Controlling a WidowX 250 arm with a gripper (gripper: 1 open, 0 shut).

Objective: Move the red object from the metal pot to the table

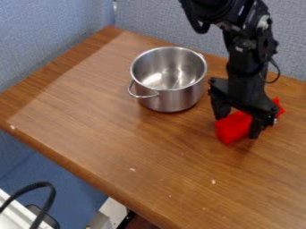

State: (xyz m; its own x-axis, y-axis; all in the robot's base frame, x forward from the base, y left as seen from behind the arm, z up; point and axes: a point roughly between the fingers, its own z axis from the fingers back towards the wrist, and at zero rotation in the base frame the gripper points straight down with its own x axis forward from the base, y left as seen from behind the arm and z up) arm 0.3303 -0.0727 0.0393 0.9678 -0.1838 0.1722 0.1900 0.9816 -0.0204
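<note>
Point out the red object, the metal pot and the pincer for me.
red object (232, 130), camera view, on its front face.
metal pot (169, 97), camera view, on its outer front wall.
pincer (238, 119), camera view, midway between its open fingertips.
</note>
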